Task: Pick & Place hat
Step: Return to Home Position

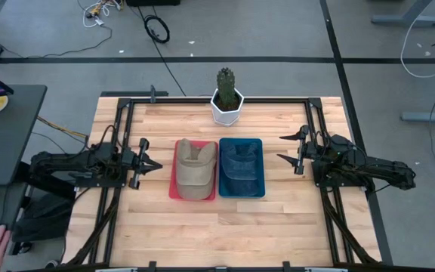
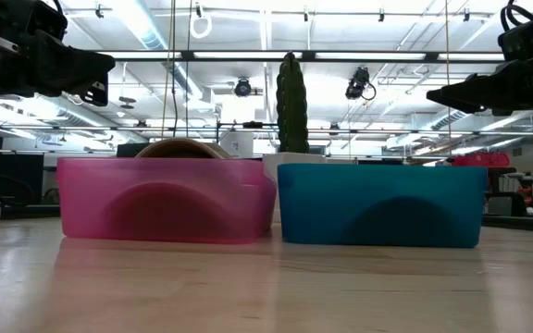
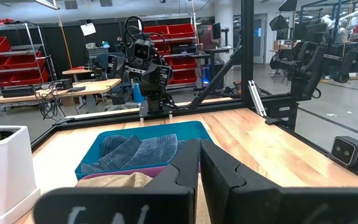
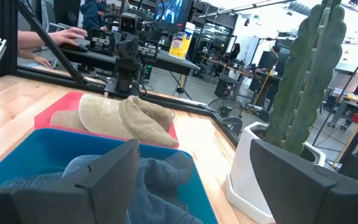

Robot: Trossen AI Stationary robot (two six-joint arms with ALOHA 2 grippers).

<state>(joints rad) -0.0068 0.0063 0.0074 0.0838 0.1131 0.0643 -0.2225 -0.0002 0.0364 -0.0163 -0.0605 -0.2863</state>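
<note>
Since the brown caps (image 1: 195,168) lie inside the pink bin (image 1: 173,193), neither gripper carries a load. The left gripper (image 1: 152,163) hovers beside that bin, fingers together. The right gripper (image 1: 281,148) hovers beside the blue bin (image 1: 240,196), fingers apart. Both stand clear of the contents, suitable for parking.

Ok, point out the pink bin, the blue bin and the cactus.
pink bin (image 2: 86,199): low view, front wall.
blue bin (image 2: 382,208): low view, front wall.
cactus (image 1: 226,79): high view, green top.
</note>
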